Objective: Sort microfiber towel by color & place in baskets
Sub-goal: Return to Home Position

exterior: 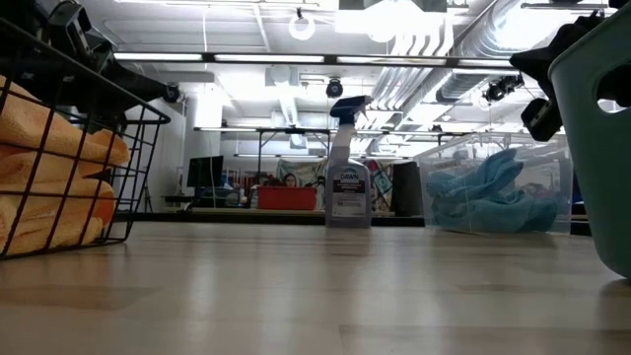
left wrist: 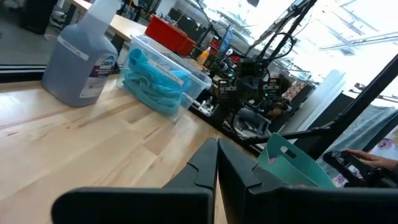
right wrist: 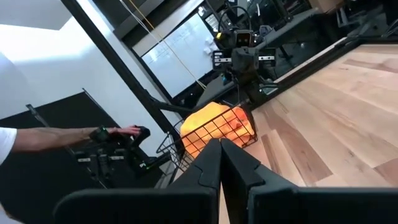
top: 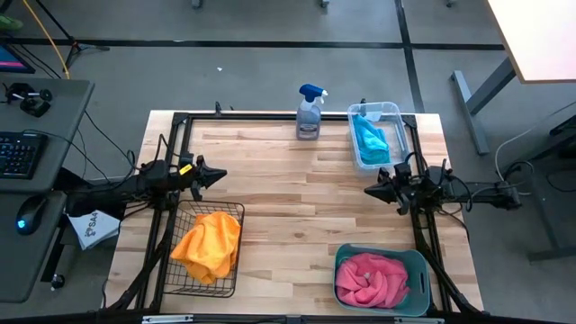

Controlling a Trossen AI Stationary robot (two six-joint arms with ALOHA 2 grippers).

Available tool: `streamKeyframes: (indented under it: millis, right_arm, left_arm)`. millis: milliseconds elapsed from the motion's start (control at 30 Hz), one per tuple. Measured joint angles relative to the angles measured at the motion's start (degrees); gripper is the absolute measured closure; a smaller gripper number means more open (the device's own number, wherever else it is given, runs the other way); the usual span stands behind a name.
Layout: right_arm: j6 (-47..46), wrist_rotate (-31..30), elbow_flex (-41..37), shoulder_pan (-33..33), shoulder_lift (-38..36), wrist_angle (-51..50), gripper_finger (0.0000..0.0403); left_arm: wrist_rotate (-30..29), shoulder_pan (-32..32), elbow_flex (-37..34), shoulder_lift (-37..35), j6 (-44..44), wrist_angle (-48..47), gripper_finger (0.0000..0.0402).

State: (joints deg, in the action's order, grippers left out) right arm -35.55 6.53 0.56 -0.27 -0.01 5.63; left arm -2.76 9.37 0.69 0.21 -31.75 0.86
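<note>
Orange-yellow towels [top: 208,244] fill the black wire mesh basket [top: 236,270] at the table's near left; they also show in the low view [exterior: 49,187] and the right wrist view [right wrist: 219,127]. Turquoise towels [top: 370,140] lie in the clear tub [top: 396,121] at the far right, towels [left wrist: 152,81] also seen from the left wrist. Pink towels [top: 371,279] lie in the teal basket [top: 421,270] at the near right. My left gripper [top: 219,176] hovers shut at the left side, above the wire basket's far edge. My right gripper [top: 369,191] hovers shut at the right side. Neither holds anything.
A grey spray bottle with a blue trigger [top: 310,112] stands at the far edge, left of the clear tub. Bare wood lies between the two grippers in the middle of the table. A person's hand [right wrist: 127,132] holds a controller beyond the near edge.
</note>
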Motion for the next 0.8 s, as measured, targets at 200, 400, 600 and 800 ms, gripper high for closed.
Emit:
streamKeyframes:
  millis: [200,400,600,800]
  right_arm:
    - [0.0,0.1,0.0,0.0,0.1,-0.3,0.0402]
    - [0.0,0.1,0.0,0.0,0.8,-0.3,0.0402]
    - [0.0,0.1,0.0,0.0,0.8,-0.3,0.0402]
    - [0.0,0.1,0.0,0.0,0.8,-0.3,0.0402]
  left_arm:
    - [0.0,0.0,0.0,0.0,-0.1,0.0,0.0401]
    - [0.0,0.0,0.0,0.0,0.0,0.1,0.0401]
    - [-0.1,0.4,0.0,0.0,-0.1,0.3,0.0401]
    - [-0.3,-3.4,0.0,0.0,0.0,0.3,0.0401]
